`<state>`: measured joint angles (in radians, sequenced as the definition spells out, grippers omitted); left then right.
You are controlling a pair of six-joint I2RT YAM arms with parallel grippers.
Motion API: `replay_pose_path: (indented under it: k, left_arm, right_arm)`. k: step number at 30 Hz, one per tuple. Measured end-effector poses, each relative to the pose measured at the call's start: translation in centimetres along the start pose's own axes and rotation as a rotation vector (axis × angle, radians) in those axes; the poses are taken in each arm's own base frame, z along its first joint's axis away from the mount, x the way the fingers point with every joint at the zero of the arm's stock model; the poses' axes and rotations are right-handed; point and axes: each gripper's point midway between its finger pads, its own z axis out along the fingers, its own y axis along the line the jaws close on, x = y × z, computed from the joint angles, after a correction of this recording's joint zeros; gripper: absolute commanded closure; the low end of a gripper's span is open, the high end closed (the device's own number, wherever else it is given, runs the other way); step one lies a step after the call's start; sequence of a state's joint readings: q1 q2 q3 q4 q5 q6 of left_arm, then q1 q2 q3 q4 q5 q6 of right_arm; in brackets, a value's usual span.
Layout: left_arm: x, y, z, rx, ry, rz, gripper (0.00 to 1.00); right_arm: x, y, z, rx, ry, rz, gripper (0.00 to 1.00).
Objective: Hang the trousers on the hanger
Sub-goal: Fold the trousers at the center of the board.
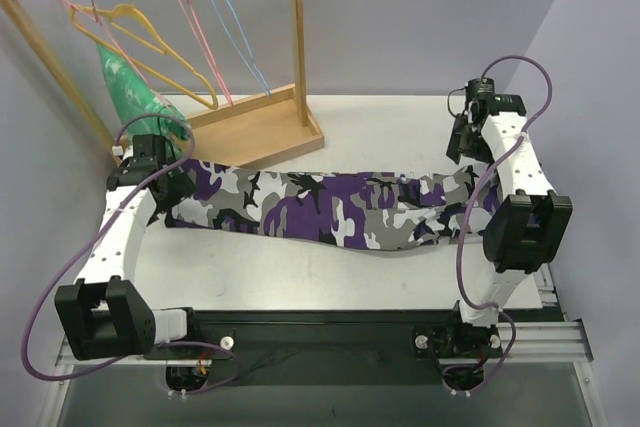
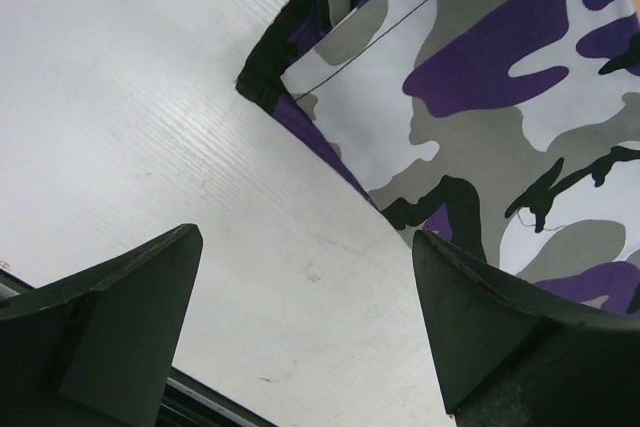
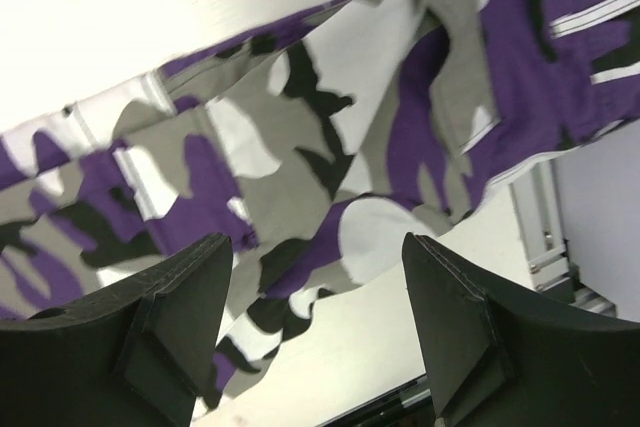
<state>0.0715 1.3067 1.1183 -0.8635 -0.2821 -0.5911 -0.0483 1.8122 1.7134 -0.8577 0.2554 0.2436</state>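
Spread wide and gripping nothing, my left jaws are hanging over the table (image 2: 150,127) at the edge of the trousers (image 2: 480,97). My right jaws are also standing apart, empty, above the cloth. In front of the wooden rack (image 1: 255,127), the trousers are lying flat and stretched across the table, camouflaged in purple, black, white and grey. On the rack's rail the yellow hanger (image 1: 128,15) is hanging between pink hangers (image 1: 190,7), with a blue hanger (image 1: 228,27) beside them. A green garment (image 1: 128,82) is dangling at the rack's left end.
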Motion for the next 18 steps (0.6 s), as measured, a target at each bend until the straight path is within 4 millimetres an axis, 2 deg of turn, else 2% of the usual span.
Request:
replay_pose_path:
  k: [2, 6, 11, 14, 18]
  left_arm:
    - [0.7, 0.6, -0.2, -0.001, 0.001, -0.003, 0.03]
    - [0.8, 2.1, -0.3, -0.002, -0.029, -0.028, 0.02]
    - [1.7, 4.6, 2.1, -0.008, -0.004, -0.054, 0.03]
    - [2.2, 4.5, 3.7, 0.039, 0.020, -0.038, 0.03]
    - [1.6, 3.5, 5.8, 0.112, 0.032, -0.008, 0.03]
  right_arm:
    - [0.8, 1.0, -0.3, -0.037, 0.010, -0.010, 0.31]
    - [2.6, 2.5, -0.3, -0.103, 0.047, -0.016, 0.32]
    - [4.5, 3.7, 0.1, -0.166, 0.090, -0.022, 0.31]
    - [5.1, 4.1, -0.2, -0.200, 0.100, -0.012, 0.31]
    - [4.8, 4.7, -1.2, -0.248, 0.081, 0.004, 0.31]
